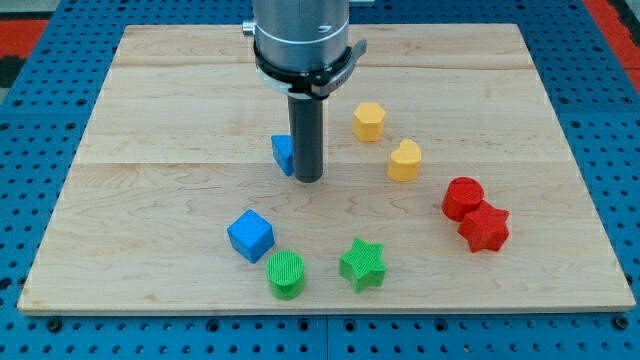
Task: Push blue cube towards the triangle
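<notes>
Coming straight down from the view's top, the arm (300, 35) stands upright over the middle of the wooden surface (150, 120). Its grey round body ends in a dark rod, and the rod points straight down. My tip (307, 180) rests on the wood at the rod's bottom end. The end effector is only this plain rod, so it has no jaws and holds nothing.

Going from the view's left, the blue cube (250, 235) comes first. It sits low on the wood, below my tip and a bit to its left, well apart from it. Just below and right of the cube is the green cylinder (286, 273), very near the cube's corner.

Next is the blue triangle (283, 153). It sits right beside the rod on its left, partly hidden by it, and seems to touch the rod. The cube is well apart from this triangle, lower in the view.

Further right, the green star (362, 264) lies near the bottom edge. Up higher is a yellow block with flat sides (368, 121), and a yellow heart (404, 160) lies just below and right of it. Last, at the view's right, a red cylinder (462, 197) touches a red star (485, 228).
</notes>
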Controlling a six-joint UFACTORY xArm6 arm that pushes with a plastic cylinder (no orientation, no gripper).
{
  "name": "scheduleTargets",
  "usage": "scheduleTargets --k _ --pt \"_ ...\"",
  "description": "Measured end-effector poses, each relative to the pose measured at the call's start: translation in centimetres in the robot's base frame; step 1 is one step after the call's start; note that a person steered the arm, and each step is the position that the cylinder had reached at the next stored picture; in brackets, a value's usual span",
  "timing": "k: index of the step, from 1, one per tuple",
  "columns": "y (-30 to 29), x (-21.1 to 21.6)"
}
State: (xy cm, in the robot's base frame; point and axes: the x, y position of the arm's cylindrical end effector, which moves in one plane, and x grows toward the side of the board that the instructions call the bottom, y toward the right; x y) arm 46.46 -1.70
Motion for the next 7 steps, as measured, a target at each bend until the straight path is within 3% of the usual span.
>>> scheduleTargets --k 3,5,7 --pt "0.1 0.4" --pt "0.4 7.2" --pt "-2.6 7.5"
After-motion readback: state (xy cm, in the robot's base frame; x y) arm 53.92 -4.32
